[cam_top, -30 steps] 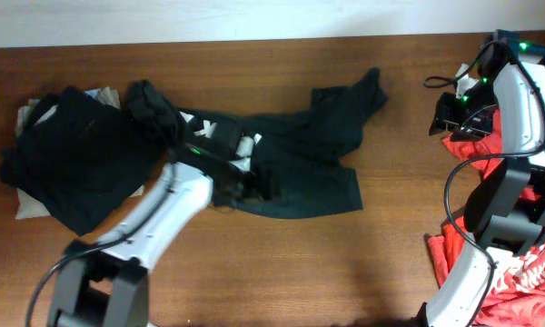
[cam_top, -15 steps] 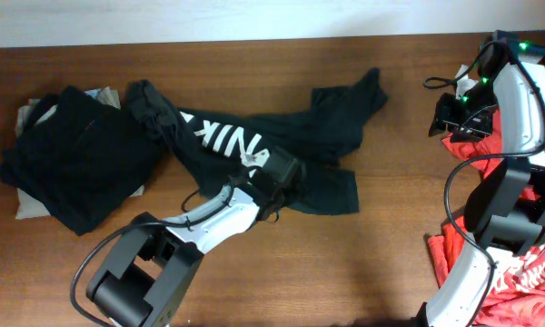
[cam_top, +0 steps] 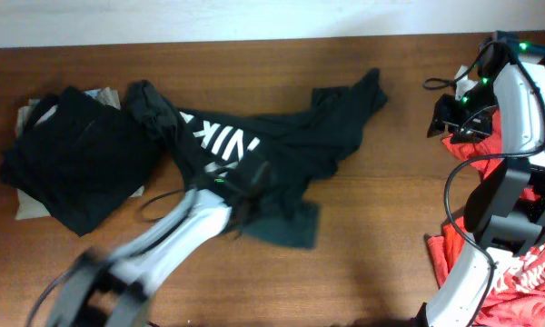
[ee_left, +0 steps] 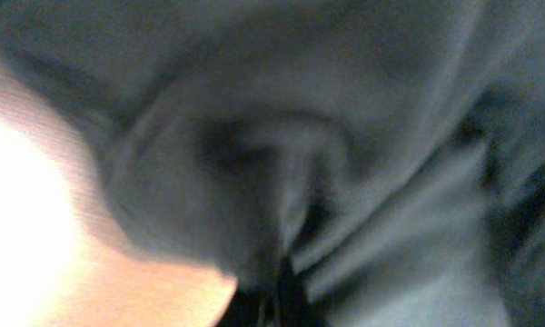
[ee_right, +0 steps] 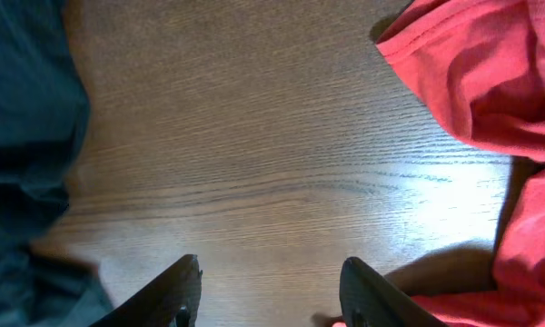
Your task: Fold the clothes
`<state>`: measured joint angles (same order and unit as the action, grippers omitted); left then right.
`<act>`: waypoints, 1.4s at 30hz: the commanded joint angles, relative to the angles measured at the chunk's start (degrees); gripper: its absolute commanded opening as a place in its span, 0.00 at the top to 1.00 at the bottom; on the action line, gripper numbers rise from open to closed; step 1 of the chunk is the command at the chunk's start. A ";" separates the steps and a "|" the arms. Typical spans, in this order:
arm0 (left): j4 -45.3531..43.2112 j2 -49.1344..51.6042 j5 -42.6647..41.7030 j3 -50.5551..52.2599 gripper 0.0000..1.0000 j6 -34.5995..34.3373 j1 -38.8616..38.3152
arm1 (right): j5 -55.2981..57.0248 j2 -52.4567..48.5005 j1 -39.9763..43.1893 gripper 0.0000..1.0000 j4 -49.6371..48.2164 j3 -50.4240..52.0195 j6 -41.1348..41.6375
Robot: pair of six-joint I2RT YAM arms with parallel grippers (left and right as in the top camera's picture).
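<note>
Black lettered T-shirt (cam_top: 286, 145), crumpled on the table (cam_top: 381, 227); left fingers (cam_top: 246, 193) clamped on its bunched cloth. Right fingers (ee_right: 178, 291) spread apart above the table, red T-shirt (ee_right: 472, 82) beside them.

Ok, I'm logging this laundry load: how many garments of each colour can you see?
Black: 2, the lettered shirt and the folded shirt.
Beige: 1, the beige cloth under the folded shirt.
Red: 1, the red cloth, partly hidden by the right arm.
Total: 4.
</note>
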<state>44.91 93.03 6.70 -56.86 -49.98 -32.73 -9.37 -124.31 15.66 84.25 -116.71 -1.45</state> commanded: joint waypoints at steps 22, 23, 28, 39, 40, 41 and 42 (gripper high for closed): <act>26.49 -37.57 9.16 0.20 1.00 7.69 23.21 | 2.80 1.16 -8.13 0.38 -13.70 25.42 14.38; 26.36 -37.59 9.16 0.20 1.00 7.69 23.21 | 2.75 1.16 -8.13 0.37 -14.80 26.71 14.40; 26.25 -37.59 9.16 0.20 1.00 7.67 23.21 | -4.87 1.16 -8.17 0.40 -20.50 30.64 11.08; 15.41 -37.55 3.65 -0.55 1.00 17.90 23.21 | -3.45 8.33 -5.14 0.96 -9.22 7.32 8.72; 12.50 -37.16 1.51 -2.08 1.00 21.09 23.28 | -3.48 10.19 -4.17 0.96 -5.62 0.59 8.17; 11.67 -36.70 0.94 -3.65 1.00 21.99 23.45 | -3.28 11.30 -3.52 0.96 -3.08 -4.02 7.58; 11.45 -35.69 0.68 -7.04 1.00 23.41 24.06 | -2.29 12.20 -2.95 0.96 -0.83 -7.65 7.61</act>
<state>57.60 56.03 10.74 -57.58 -34.13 -9.76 -13.98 -118.06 10.92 80.34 -115.94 7.27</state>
